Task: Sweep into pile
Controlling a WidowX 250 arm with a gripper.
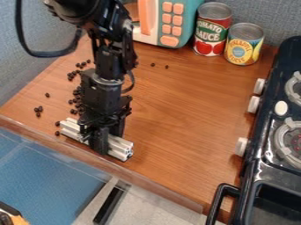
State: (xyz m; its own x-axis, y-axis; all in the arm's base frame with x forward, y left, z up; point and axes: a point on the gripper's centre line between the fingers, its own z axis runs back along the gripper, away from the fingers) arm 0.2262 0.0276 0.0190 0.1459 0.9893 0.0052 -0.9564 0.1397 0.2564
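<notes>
The black gripper (106,139) hangs low over the front left part of the wooden counter, shut on a silver slotted metal bar (120,148). The bar lies crosswise near the counter's front edge, sticking out on both sides of the fingers. Small dark beads (77,93) are scattered over the left part of the counter, many of them behind and left of the arm. Two beads touch or nearly touch the bar's left end, and a few sit apart farther back. The arm hides part of the bead area.
At the back stand a teal and orange toy (171,22), a red tomato can (212,29) and a yellow can (244,44). A black toy stove (276,132) with knobs and a handle borders the right side. The counter's front edge (135,176) runs just before the bar.
</notes>
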